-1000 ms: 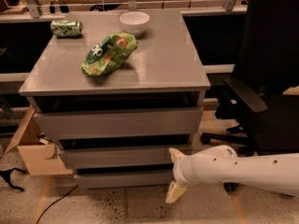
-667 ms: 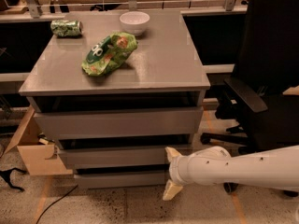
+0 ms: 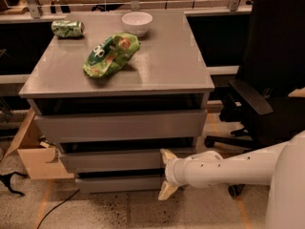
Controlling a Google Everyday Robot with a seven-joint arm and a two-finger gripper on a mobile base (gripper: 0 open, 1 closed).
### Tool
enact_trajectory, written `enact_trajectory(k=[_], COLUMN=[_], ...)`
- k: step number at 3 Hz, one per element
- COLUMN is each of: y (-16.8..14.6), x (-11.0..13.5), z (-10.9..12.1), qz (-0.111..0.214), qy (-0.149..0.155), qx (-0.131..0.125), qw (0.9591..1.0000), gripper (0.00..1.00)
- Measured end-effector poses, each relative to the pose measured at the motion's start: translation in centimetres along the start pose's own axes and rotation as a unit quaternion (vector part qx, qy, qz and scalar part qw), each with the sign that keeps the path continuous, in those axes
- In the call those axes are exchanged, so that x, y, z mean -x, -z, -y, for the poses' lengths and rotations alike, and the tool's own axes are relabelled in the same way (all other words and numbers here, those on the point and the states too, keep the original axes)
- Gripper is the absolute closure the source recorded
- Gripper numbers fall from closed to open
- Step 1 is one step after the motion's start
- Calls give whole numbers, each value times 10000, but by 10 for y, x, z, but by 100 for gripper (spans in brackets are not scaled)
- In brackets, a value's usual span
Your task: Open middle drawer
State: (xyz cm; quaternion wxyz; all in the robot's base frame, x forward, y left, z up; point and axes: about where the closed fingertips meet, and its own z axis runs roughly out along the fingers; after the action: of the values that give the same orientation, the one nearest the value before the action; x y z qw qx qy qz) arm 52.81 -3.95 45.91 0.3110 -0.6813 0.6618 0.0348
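Gripper (image 3: 165, 174) low at the right end of the grey cabinet (image 3: 119, 82), on a white arm (image 3: 224, 170) coming in from the right. Fingers (image 3: 168, 155) spread wide, one above the other, pinching nothing. The middle drawer (image 3: 114, 160) runs leftward from the upper finger, whose tip lies against or just before the right end of its front; contact cannot be told. A dark gap shows along the top of that front, directly above the upper finger. The lower finger stands before the right end of the bottom drawer (image 3: 119, 183), its tip down near the speckled floor (image 3: 124, 211). The top drawer (image 3: 119, 125) is the next front above the upper finger, with another dark gap over it. Well above the fingers, on the cabinet top: a green crisp bag (image 3: 112, 55) up and to the left, a white bowl (image 3: 137, 22) beyond it near the back edge, and a green can (image 3: 67, 28) lying on its side at the far left corner. Right of the fingers and above the arm, a black office chair (image 3: 267, 80), close to the cabinet's side. Far to the left of the fingers, at about their height, an open cardboard box (image 3: 33, 159) sits against the cabinet, with a black cable (image 3: 57, 205) on the floor below it.
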Motion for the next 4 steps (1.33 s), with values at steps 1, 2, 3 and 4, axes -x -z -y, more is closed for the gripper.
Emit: enact_trajectory(k=[1, 2, 3, 4], y=[-19, -32, -42, -65], x=[8, 15, 20, 30], z=[9, 18, 28, 36], qz=[152, 245, 288, 324], qy=[100, 195, 267, 354], qx=[-78, -136, -176, -74], qw=[9998, 9994, 9991, 9988], gripper=[0, 0, 0, 0])
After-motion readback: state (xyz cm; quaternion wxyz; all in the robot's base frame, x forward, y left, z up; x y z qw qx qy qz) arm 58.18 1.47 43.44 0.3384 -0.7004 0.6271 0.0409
